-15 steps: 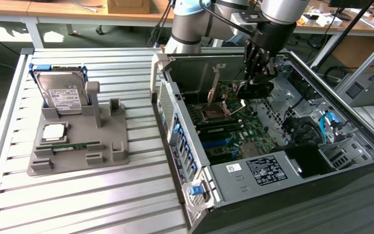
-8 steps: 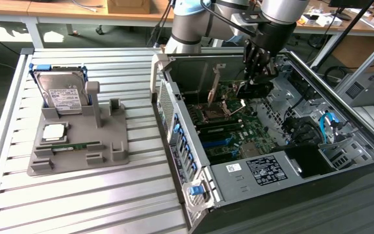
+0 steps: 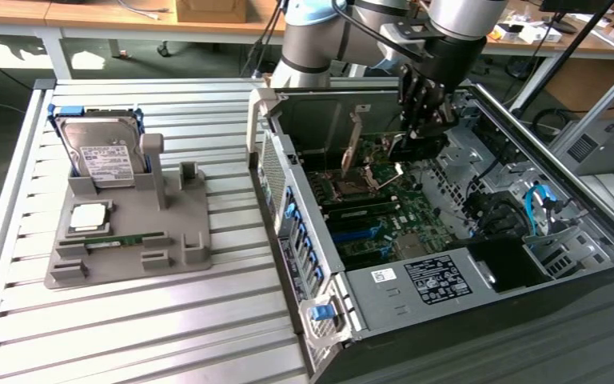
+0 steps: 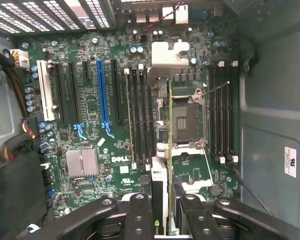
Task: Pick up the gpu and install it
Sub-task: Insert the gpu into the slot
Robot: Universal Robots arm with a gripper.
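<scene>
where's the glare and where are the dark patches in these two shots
exterior view: even light, no hard shadows on the slatted table, one black bay inside the computer case; wrist view: strongest glare on the silver socket plate and the vent grille, gpu edge catching light as a thin pale line, jaws gripping it nearly black

The motherboard (image 4: 90, 107) can be reached from above through the open side of the computer case (image 3: 307, 240). Around the motherboard, passage is hemmed by case walls, with cables (image 4: 12, 144) bunched at one edge. Over its socket (image 4: 184, 120), room is taken by the gpu (image 4: 170, 150), clamped between the fingers (image 4: 139, 217).
</scene>
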